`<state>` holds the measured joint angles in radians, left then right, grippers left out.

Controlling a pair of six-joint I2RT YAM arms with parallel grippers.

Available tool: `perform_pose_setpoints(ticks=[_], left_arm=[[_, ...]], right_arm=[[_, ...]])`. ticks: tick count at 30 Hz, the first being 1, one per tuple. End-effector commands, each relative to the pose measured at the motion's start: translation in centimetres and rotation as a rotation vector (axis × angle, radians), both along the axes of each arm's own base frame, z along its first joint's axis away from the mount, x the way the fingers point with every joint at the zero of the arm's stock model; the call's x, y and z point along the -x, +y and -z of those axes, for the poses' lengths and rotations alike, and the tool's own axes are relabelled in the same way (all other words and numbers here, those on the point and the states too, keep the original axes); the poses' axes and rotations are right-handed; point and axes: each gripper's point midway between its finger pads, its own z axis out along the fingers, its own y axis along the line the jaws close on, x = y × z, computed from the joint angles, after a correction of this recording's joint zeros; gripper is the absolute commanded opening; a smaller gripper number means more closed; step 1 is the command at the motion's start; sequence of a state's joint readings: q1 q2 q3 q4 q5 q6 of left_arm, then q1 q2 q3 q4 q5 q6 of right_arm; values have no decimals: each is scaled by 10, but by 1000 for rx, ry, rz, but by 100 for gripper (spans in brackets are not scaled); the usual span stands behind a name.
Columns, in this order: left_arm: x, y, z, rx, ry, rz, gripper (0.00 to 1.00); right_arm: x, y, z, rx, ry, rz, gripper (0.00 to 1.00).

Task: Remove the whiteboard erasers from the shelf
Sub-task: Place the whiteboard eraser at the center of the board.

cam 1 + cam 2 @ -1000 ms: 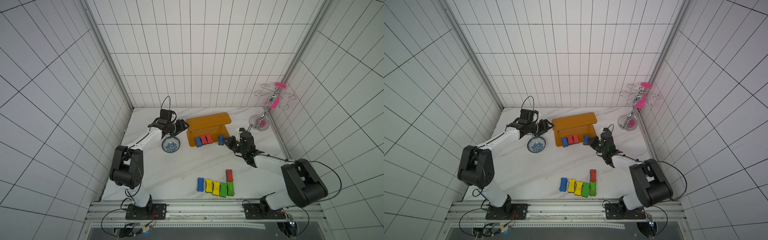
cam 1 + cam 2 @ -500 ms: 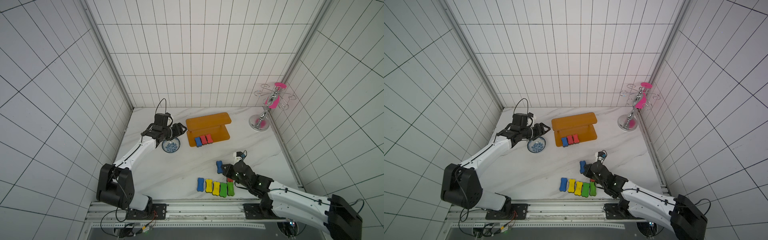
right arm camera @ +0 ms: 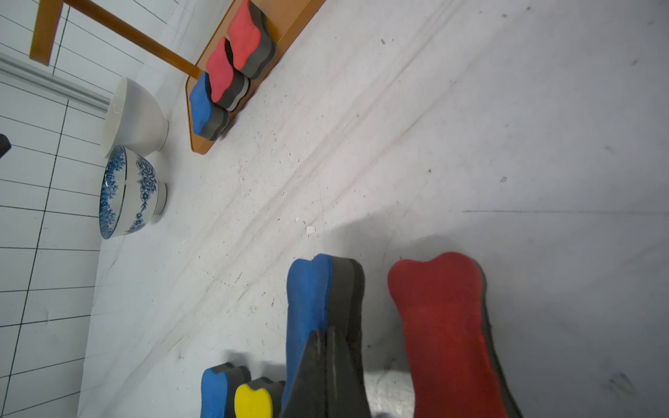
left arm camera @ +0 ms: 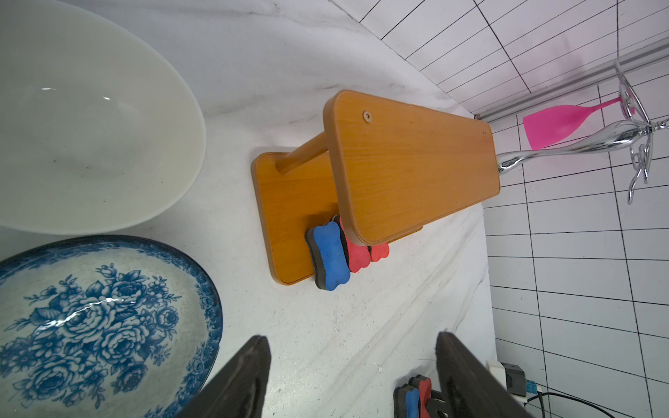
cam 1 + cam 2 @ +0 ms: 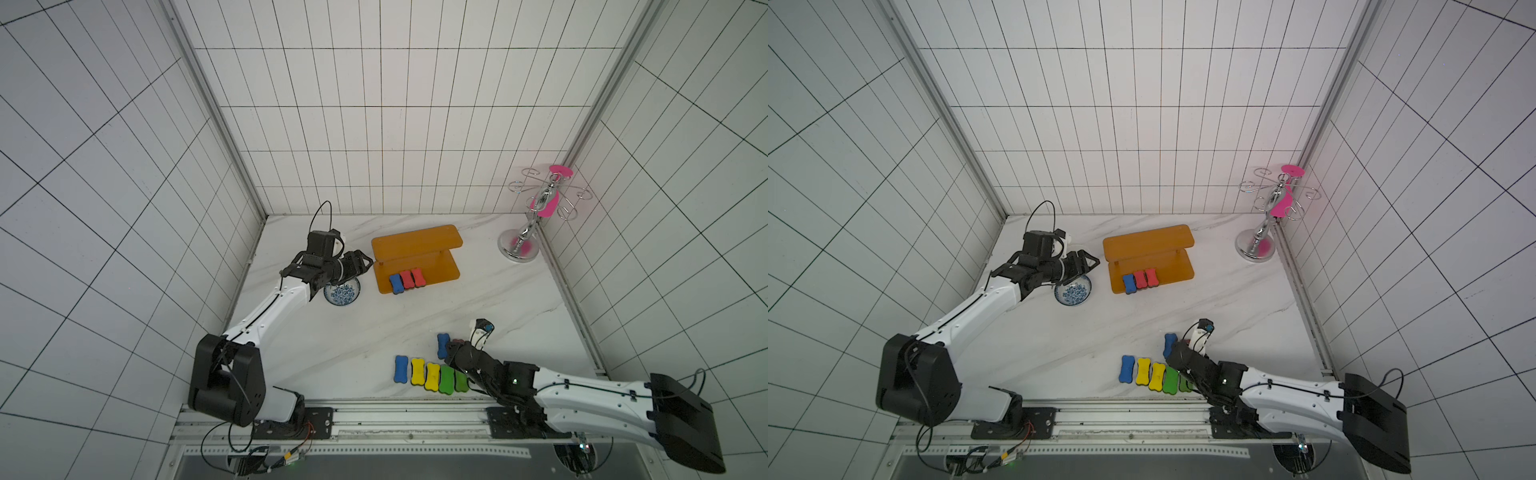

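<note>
The orange-brown shelf (image 5: 415, 241) (image 4: 416, 166) stands at the back of the table. On its lower board lie three whiteboard erasers side by side: a blue one (image 5: 396, 283) (image 4: 331, 255) and two red ones (image 5: 406, 279) (image 5: 417, 277). My left gripper (image 5: 368, 262) (image 4: 351, 336) hovers open and empty just left of the shelf. Near the front, my right gripper (image 5: 451, 353) (image 3: 327, 331) is shut, its tips holding a blue eraser (image 3: 307, 300) beside a red eraser (image 3: 445, 325). A row of several erasers (image 5: 432, 376) lies in front.
A blue-flowered bowl (image 5: 342, 294) (image 4: 101, 325) and a white bowl (image 4: 90, 126) sit under my left wrist, left of the shelf. A chrome-and-pink cup rack (image 5: 536, 216) stands in the back right corner. Tiled walls close three sides.
My right arm swung from the shelf's right end to the front, and the blue eraser came with it. My left arm drew back a little from the shelf.
</note>
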<state>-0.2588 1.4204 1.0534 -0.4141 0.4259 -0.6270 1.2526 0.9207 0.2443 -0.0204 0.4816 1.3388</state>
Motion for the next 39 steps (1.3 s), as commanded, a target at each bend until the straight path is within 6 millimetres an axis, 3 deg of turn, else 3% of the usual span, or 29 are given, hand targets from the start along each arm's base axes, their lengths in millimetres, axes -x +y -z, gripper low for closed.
perform_pose_setpoints(ticks=[1, 20, 27, 35, 39], left_arm=[[-2, 2, -7, -5, -45, 4, 73], [-4, 4, -4, -11, -40, -8, 75], [-4, 4, -4, -11, -40, -6, 75], [-5, 4, -5, -4, -39, -7, 75], [-5, 4, -5, -4, -40, -7, 75]], right_arm=[[0, -15, 10, 41, -3, 44, 0], [2, -7, 25, 27, 39, 5, 0], [3, -14, 23, 33, 42, 15, 0], [4, -20, 24, 27, 42, 27, 18], [4, -18, 22, 33, 37, 20, 21]])
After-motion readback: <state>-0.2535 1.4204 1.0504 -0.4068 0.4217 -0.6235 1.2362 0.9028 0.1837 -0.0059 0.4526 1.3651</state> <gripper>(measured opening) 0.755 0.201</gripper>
